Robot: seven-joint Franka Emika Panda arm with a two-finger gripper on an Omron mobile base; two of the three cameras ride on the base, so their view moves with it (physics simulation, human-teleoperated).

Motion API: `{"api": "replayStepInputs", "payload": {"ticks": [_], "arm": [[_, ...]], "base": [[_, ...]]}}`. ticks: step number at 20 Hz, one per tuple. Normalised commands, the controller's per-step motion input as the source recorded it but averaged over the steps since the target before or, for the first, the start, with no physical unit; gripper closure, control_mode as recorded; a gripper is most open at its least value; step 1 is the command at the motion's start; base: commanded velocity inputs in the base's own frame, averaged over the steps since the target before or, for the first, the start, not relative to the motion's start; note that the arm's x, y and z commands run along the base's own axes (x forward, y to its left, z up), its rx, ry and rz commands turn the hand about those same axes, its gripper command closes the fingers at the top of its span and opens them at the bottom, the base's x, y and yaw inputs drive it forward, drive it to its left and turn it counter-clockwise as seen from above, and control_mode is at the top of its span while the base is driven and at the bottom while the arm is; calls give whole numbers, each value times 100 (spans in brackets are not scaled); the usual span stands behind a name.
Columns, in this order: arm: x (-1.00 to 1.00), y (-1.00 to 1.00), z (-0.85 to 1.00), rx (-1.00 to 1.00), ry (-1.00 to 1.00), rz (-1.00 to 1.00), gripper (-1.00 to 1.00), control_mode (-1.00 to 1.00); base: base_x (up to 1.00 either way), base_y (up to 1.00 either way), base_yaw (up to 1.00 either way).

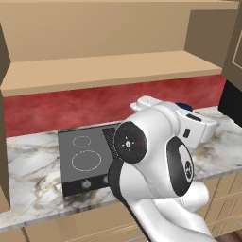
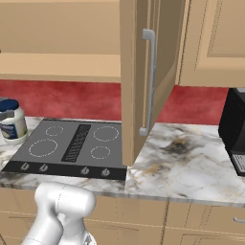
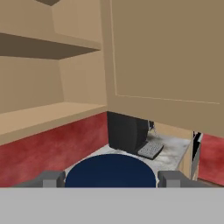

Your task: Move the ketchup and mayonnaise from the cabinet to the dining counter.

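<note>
Just one mayonnaise (image 2: pixel 13 122) jar

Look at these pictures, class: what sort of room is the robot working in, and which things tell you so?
A kitchen, computer-rendered. A black cooktop is set into a marble worktop, tan wall cabinets hang above a red backsplash, and a mayonnaise jar is held in the gripper.
</note>
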Motion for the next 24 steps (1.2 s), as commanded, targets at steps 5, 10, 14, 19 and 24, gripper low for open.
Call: {"api": "replayStepInputs", "payload": {"ticks": [5,10,14,19,24], "arm": [[0,0,0,0,0,0,100,-100],[-6,0,0,0,0,0,100,100],[0,0,0,0,0,0,100,100],[0,0,0,0,0,0,100,100],[0,0,0,0,0,0,100,100]], "base": [[0,0,0],[-25,0,0],[-62,7,0],[-72,14,1],[-67,27,18]]}}
